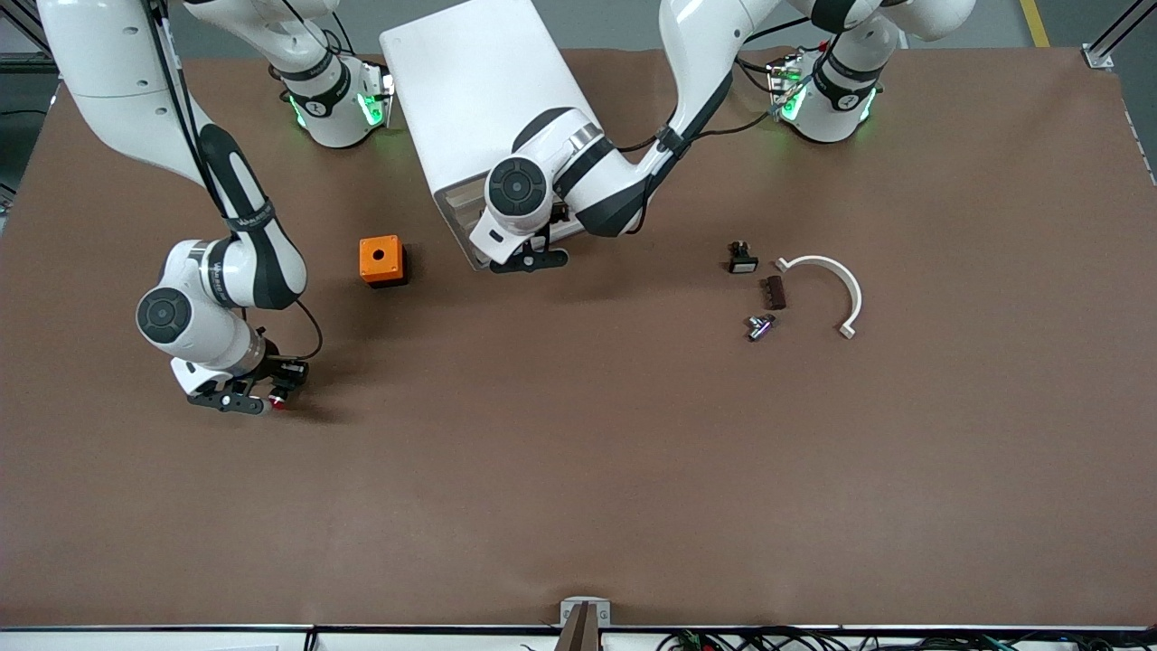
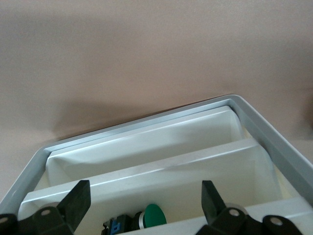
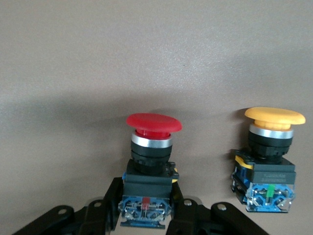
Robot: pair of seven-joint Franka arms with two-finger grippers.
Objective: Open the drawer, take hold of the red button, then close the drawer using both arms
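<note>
— How many buttons are seen, and where is the red one?
— Two: the red button (image 3: pixel 149 166) is gripped between the shut fingers of the right hand (image 1: pixel 242 398), low over the counter (image 1: pixel 578 470); a yellow button (image 3: pixel 268 161) is seen beside it.
— And farther off?
— The left hand (image 1: pixel 529 260) is held wide open over the drawer (image 2: pixel 146 161), where one green button (image 2: pixel 151 215) is kept.

The button (image 3: pixel 149 161) is showing a glossy red cap, a silver collar and a black body over a blue base, while 1 similar button (image 3: pixel 268 159) beside it is wearing an orange-yellow cap on the same black and blue. The drawer (image 2: pixel 146 161) is looking cream-white inside a pale grey rim, with a green-capped button (image 2: pixel 149 215) lying in it. An orange cube (image 1: pixel 380 259) is sitting on the brown table (image 1: pixel 578 470). Both arms are gleaming white with black bands.
</note>
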